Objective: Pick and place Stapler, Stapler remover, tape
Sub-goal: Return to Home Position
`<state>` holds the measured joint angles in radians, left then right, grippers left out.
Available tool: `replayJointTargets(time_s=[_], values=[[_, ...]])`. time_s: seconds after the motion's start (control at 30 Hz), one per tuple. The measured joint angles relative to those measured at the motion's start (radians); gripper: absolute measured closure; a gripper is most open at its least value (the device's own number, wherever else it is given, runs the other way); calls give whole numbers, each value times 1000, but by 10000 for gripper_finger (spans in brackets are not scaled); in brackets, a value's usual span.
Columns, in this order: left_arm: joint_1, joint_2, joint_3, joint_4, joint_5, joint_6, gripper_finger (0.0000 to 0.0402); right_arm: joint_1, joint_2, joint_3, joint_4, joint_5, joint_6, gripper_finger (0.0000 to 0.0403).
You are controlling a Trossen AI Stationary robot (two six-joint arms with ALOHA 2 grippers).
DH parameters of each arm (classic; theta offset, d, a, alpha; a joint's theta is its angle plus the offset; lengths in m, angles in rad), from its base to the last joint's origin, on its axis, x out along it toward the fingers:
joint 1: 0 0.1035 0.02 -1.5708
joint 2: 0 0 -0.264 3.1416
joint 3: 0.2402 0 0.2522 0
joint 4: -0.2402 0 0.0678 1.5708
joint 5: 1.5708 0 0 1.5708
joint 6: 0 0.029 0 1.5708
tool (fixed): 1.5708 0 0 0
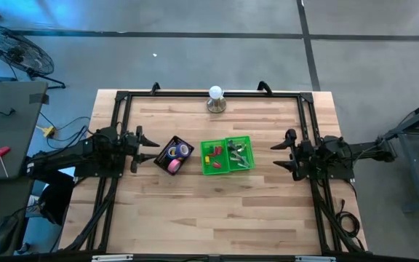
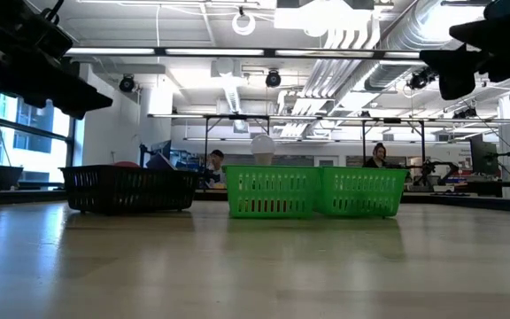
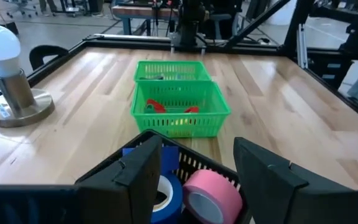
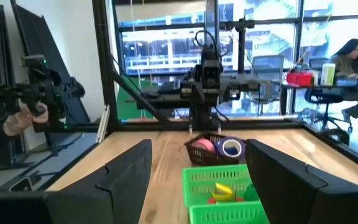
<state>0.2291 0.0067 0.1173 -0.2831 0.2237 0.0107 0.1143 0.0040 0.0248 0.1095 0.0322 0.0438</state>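
High view puts the tape rolls (image 1: 175,154), pink, purple and blue showing, inside the black bin (image 1: 160,155) just left of the frame's centre on the desk (image 1: 268,211). Just right of it stand two joined green bins (image 1: 226,172), the left one holding small red pieces and a yellow one and the right one small tools I cannot tell apart. Just beside the black bin's left side the left jaws hang wide and empty, the right jaws stand wide and empty toward the frame's right, apart from the green bins, and a bulb lamp (image 1: 216,99) sits at the desk's upper middle edge.
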Motion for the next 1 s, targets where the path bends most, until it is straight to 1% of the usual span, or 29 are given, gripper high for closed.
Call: replayJointTargets(time_s=[0.13, 0.27, 0.37, 0.47, 0.57, 0.7, 0.87, 0.93, 1.0], values=[[0, 0, 0, 1, 4, -42, 206, 0, 3, -15, 7, 27, -23, 153], [0, 0, 0, 1, 60, -83, 206, 0, 4, -15, 14, 41, -24, 153], [0, 0, 0, 0, 68, -127, 206, 0, 4, -15, 12, 40, -20, 153], [0, 0, -5, 11, 17, -180, 206, 0, 4, -15, 7, 40, -19, 153], [0, 0, -20, 49, -70, -208, 206, 0, 4, -15, 7, 40, -23, 153], [0, 0, -33, 110, -189, -207, 206, 0, 4, -15, 7, 40, -23, 153], [0, 0, -38, 153, -347, -159, 206, 0, 4, -15, 7, 40, -19, 153], [0, 0, -53, 214, -376, -127, 206, 0, 4, -15, 7, 40, -19, 153], [0, 0, -75, 284, -371, -96, 206, 0, 4, -15, 7, 40, -19, 153]])
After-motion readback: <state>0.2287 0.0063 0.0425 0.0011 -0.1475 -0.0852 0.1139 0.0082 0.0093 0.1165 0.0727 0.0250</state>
